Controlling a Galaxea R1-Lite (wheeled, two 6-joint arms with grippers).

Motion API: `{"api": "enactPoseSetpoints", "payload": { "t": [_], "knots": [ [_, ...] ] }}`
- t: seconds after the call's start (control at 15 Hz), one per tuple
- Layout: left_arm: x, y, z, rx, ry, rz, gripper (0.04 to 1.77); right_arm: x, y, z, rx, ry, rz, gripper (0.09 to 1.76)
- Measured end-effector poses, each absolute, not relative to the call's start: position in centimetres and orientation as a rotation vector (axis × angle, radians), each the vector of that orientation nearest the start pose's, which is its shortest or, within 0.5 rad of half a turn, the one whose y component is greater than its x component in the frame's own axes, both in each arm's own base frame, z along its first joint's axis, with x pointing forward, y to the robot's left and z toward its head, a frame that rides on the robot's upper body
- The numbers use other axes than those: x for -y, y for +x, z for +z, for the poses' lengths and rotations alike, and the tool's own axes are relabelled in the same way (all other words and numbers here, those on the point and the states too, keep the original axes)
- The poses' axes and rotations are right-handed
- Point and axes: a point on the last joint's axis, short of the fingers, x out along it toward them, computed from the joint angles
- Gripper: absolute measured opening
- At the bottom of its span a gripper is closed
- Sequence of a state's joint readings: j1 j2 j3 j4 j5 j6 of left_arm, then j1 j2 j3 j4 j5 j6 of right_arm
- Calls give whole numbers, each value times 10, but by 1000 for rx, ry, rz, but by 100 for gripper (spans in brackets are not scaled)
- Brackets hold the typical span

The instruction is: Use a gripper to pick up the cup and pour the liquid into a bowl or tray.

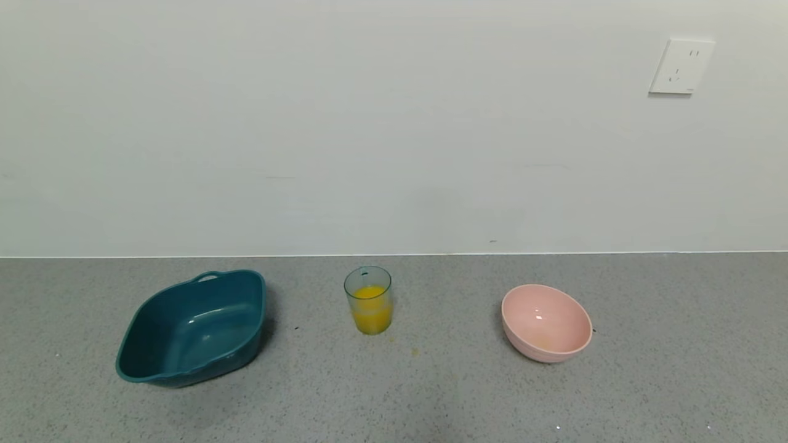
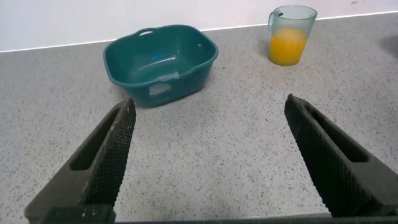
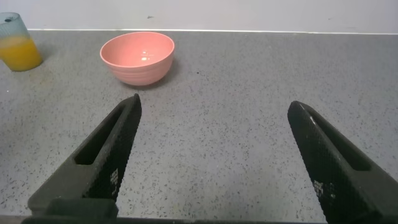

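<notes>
cup (image 1: 368,299) upright, liquid (image 1: 372,309) inside; tub (image 1: 194,328) lengthwise toward wall

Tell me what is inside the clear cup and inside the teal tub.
The cup holds orange-yellow liquid, filling roughly its lower half. The teal tub shows only its bare inner floor and walls, with nothing in it. What lies beneath either cannot be seen.
</notes>
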State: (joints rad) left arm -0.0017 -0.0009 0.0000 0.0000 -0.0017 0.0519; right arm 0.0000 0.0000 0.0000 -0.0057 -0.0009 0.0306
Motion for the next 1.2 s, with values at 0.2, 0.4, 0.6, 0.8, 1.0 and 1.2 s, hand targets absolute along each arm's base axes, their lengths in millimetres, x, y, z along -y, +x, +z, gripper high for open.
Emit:
{"api": "enactPoseSetpoints", "payload": {
  "t": [0.2,0.4,0.6,0.8,1.0,1.2],
  "knots": [
    [0,-24,79,15,51,-9,172,0,-23,76,5,31,0,171],
    [1,-32,100,65,45,-43,172,0,-23,76,5,31,0,171],
    [2,-39,127,101,50,-75,172,0,-23,76,6,31,0,171],
    [2,-35,159,97,57,-126,172,0,-23,76,5,31,0,171],
    [2,-19,194,56,62,-174,172,0,-23,76,6,31,0,171],
    [4,10,222,-12,82,-218,172,0,-23,76,6,31,0,171]
  ]
}}
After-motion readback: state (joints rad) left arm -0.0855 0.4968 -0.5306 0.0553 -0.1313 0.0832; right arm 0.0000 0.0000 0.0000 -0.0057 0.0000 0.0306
